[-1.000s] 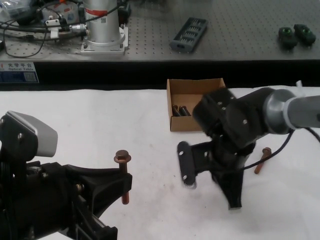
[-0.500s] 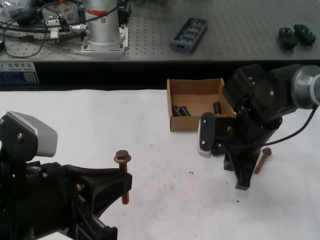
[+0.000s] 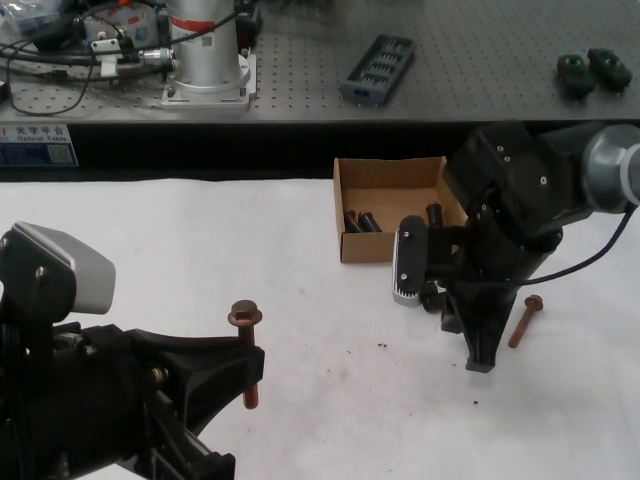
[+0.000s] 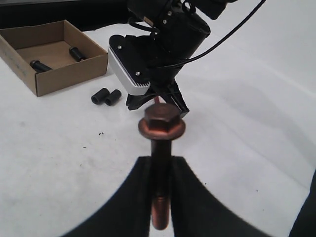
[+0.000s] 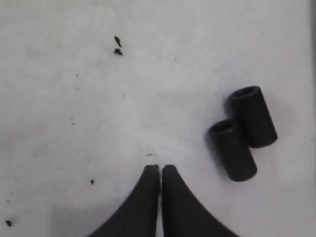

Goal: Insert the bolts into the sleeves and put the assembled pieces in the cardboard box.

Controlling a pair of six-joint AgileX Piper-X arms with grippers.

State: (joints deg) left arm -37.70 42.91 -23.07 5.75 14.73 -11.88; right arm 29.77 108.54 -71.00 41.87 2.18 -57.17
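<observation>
High view, left gripper (image 3: 246, 372): near left, clamped on a copper bolt (image 3: 245, 330). Bolt stands upright, head up.
High view, right gripper (image 3: 481, 362): right of centre, pointing down at the white worktop (image 3: 300, 240). Fingers together, nothing between them.
High view, cardboard box (image 3: 368, 246): far side of the worktop, partly behind the right arm. Top open, dark pieces (image 3: 361, 221) lying inside.
High view, loose bolt (image 3: 525, 320): flat on the worktop, just right of the right gripper, not touching it.
High view, black table (image 3: 450, 60): beyond the worktop. Carries a metal column at the far left.
Left wrist view, left gripper (image 4: 161, 165): both fingers pressed on the shank of the bolt (image 4: 164, 124). Flanged hex head sits above the fingers.
Left wrist view, sleeves (image 4: 100, 95): two, black, lying side by side on the worktop between the cardboard box (image 4: 59, 81) and the right arm.
Left wrist view, box contents: two dark pieces. Cannot tell whether bolts sit in them.
Left wrist view, camera housing (image 4: 126, 69): pale, on the right arm's wrist, just beyond the sleeves.
Right wrist view, right gripper (image 5: 160, 170): fingertips touching, empty, over bare worktop.
Right wrist view, sleeves (image 5: 232, 150): touching each other, open ends showing. Near the fingertips but apart from them.
Right wrist view, specks (image 5: 117, 47): dark crumbs scattered on the worktop.
</observation>
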